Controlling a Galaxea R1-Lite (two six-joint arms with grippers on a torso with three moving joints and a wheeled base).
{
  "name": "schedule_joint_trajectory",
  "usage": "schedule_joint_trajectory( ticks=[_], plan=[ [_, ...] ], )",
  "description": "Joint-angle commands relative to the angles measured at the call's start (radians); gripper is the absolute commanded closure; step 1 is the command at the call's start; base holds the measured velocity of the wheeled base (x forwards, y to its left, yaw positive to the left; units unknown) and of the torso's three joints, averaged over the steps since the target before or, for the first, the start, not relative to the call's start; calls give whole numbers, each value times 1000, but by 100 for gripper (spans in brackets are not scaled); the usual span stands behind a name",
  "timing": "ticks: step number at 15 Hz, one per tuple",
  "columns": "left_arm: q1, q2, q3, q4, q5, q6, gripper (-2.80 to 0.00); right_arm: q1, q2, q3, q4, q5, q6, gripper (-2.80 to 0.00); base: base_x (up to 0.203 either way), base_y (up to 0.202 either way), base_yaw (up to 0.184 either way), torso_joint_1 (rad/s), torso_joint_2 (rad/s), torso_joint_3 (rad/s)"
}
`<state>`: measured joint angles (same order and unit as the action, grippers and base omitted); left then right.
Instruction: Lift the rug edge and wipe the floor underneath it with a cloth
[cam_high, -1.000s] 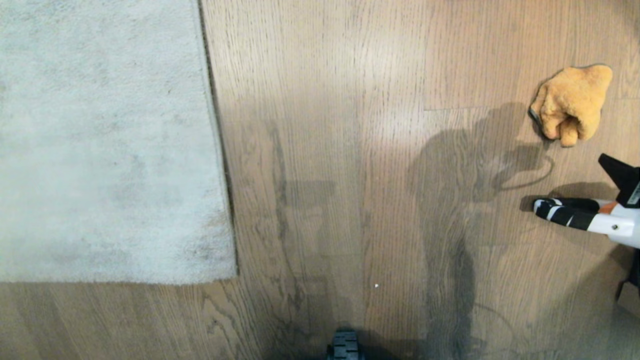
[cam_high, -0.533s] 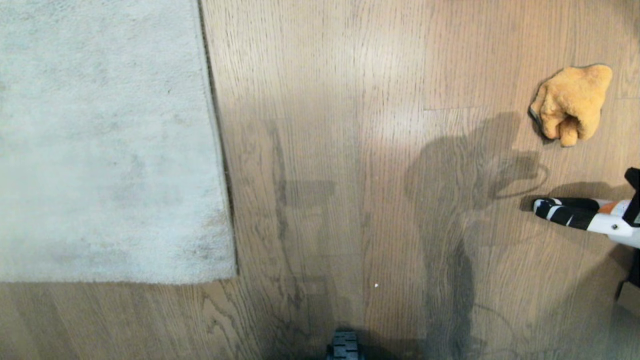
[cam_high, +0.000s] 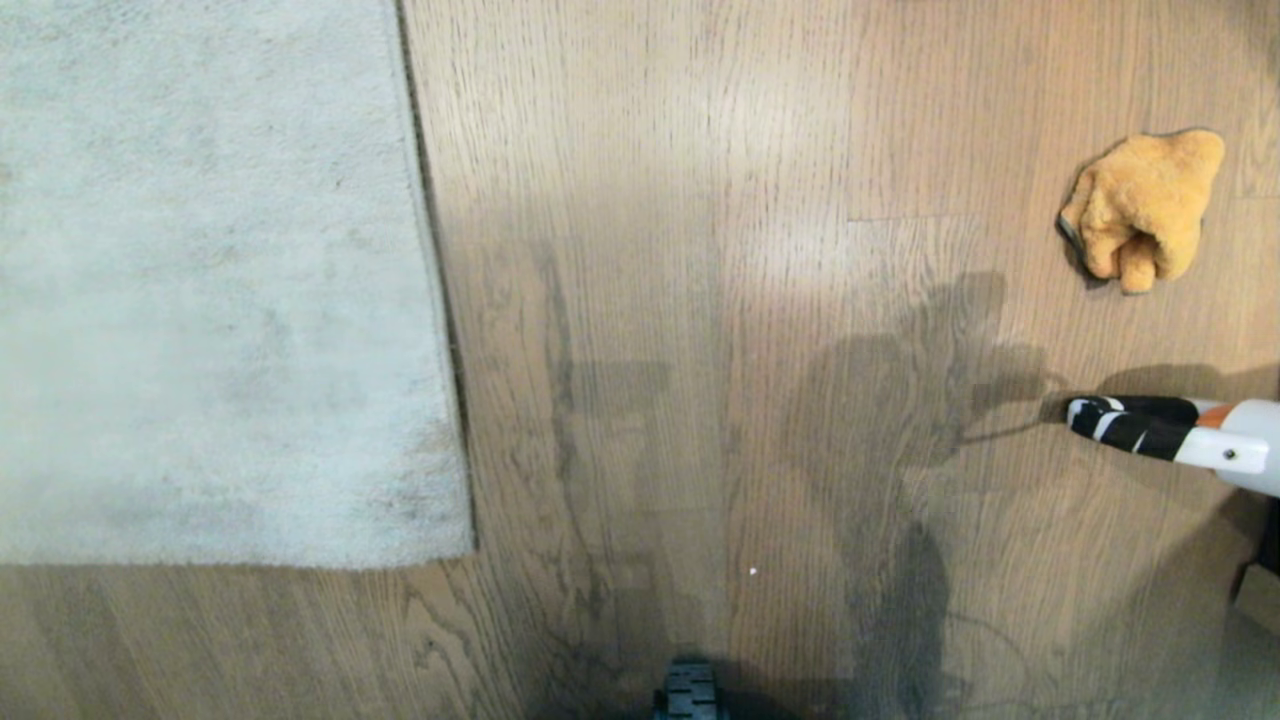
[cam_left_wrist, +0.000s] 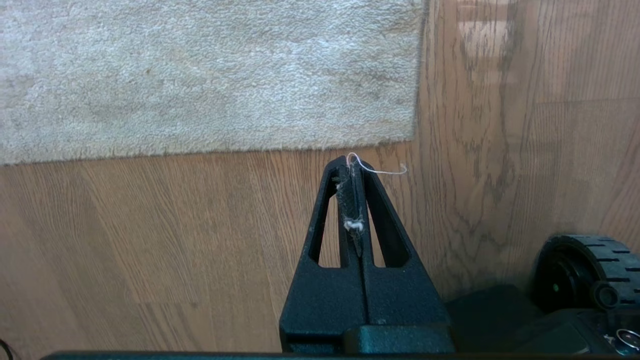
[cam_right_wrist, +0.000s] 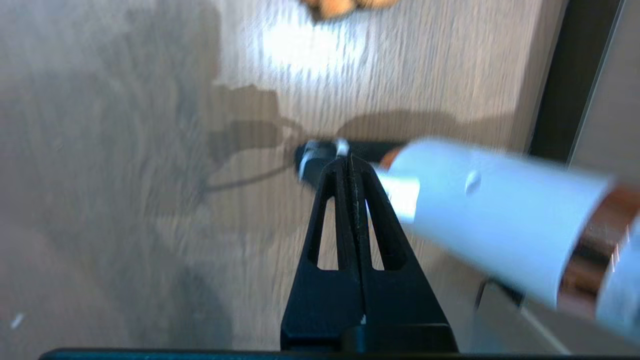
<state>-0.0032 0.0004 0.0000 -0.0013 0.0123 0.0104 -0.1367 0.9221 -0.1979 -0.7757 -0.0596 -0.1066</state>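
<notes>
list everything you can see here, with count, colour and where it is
rug: one, pale grey, flat on the floor at the left, near corner showing
floor: brown wood-grain planks, all around the rug
cloth: one, orange-tan, crumpled on the floor at the far right
white pole with black-and-white tip: one, lying across the floor at the right edge, nearer than the cloth
wheel: one, black, on the robot's base
left gripper: black, shut, a thread caught at its tip, above bare floor just short of the rug's near edge
right gripper: black, shut, above the floor near the pole's tip
</notes>
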Motion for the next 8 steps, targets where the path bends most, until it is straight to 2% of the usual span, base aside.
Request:
schedule_joint_trajectory(
  ticks=[1, 5, 8],
  plan=[
    [0, 0, 0, 0, 1, 0, 0, 36, -187, 81, 46, 0, 1, 0, 0, 0, 0, 0, 0, 0],
    [0, 0, 0, 0, 0, 0, 0, 131, -388, 159, 150, -2, 5, 0, 0, 0, 0, 0, 0, 0],
    [0, 0, 0, 0, 0, 0, 0, 147, -536, 189, 258, -2, 6, 0, 0, 0, 0, 0, 0, 0]
  ],
)
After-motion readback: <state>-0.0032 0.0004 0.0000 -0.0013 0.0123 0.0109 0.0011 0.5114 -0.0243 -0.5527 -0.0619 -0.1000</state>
